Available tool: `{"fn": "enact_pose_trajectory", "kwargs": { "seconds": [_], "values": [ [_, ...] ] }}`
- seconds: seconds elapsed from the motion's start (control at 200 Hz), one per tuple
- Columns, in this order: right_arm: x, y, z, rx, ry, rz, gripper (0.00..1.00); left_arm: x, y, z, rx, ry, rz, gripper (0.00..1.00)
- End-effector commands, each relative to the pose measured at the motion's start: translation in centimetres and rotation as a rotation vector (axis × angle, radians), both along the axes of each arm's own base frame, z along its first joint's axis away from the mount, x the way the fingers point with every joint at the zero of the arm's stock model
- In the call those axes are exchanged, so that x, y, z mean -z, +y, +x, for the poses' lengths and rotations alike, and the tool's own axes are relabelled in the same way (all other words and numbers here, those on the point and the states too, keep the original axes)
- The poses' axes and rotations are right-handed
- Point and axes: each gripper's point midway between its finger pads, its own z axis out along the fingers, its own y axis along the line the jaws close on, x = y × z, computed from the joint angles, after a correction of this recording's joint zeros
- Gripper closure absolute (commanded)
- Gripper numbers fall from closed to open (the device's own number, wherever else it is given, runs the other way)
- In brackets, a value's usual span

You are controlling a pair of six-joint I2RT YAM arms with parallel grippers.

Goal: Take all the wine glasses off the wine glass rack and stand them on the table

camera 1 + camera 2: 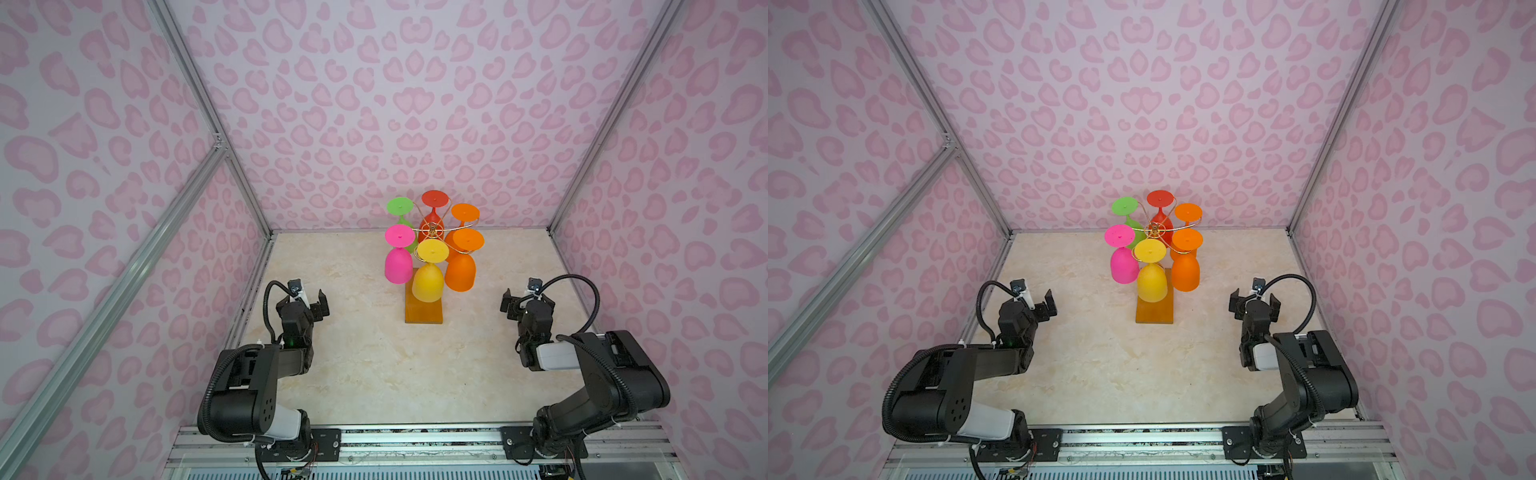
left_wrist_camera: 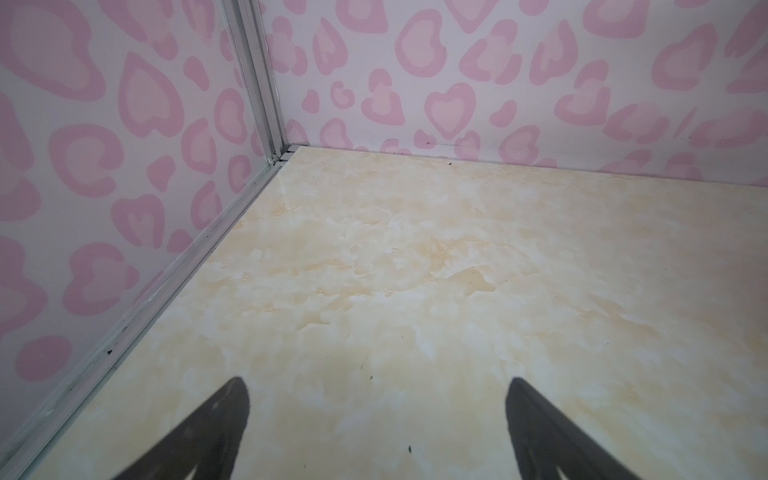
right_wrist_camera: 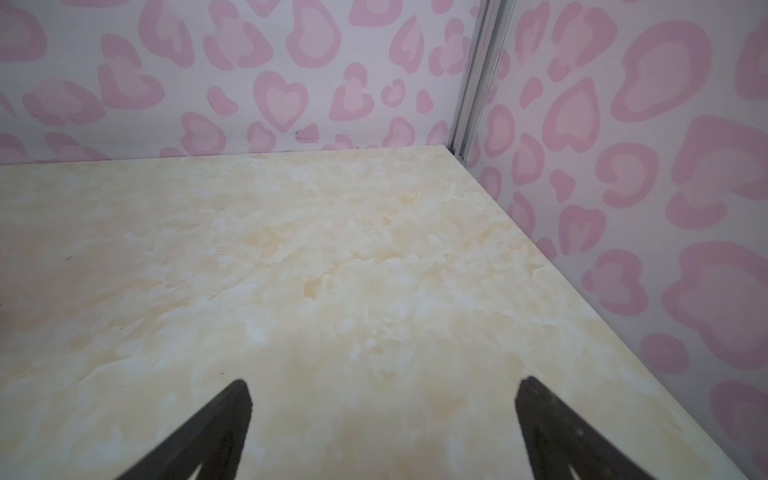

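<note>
The wine glass rack (image 1: 424,311) stands at the back middle of the table in both top views, its amber base (image 1: 1154,311) under a gold wire hub (image 1: 432,227). Several coloured wine glasses hang upside down from it: yellow (image 1: 428,284) nearest, pink (image 1: 398,266), orange (image 1: 460,270), green (image 1: 400,206) and red (image 1: 434,198). My left gripper (image 1: 312,301) hovers open left of the rack, well apart from it. My right gripper (image 1: 527,303) is open to the rack's right. Both wrist views show only open fingertips (image 2: 237,399) (image 3: 237,401) over bare table; the rack is outside them.
Pink heart-patterned walls (image 1: 374,104) with aluminium frame posts (image 1: 249,199) enclose the cream marble tabletop (image 1: 374,365) on three sides. A metal rail (image 1: 415,440) carrying both arm bases runs along the front edge.
</note>
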Motion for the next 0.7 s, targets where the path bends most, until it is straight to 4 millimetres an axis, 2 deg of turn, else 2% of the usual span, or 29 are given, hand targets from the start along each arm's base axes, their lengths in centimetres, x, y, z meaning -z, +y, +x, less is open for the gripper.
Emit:
{"fn": "enact_pose_trajectory", "kwargs": {
  "seconds": [0.0,0.695],
  "values": [
    [-0.71,-0.02,0.16,0.002,-0.033,-0.006,0.01,-0.9,-0.03,0.25,0.001,-0.041,-0.003,0.02],
    [-0.7,-0.05,0.19,0.002,-0.031,-0.007,0.01,-0.85,-0.04,0.35,0.005,-0.038,-0.008,0.02]
  ]
}}
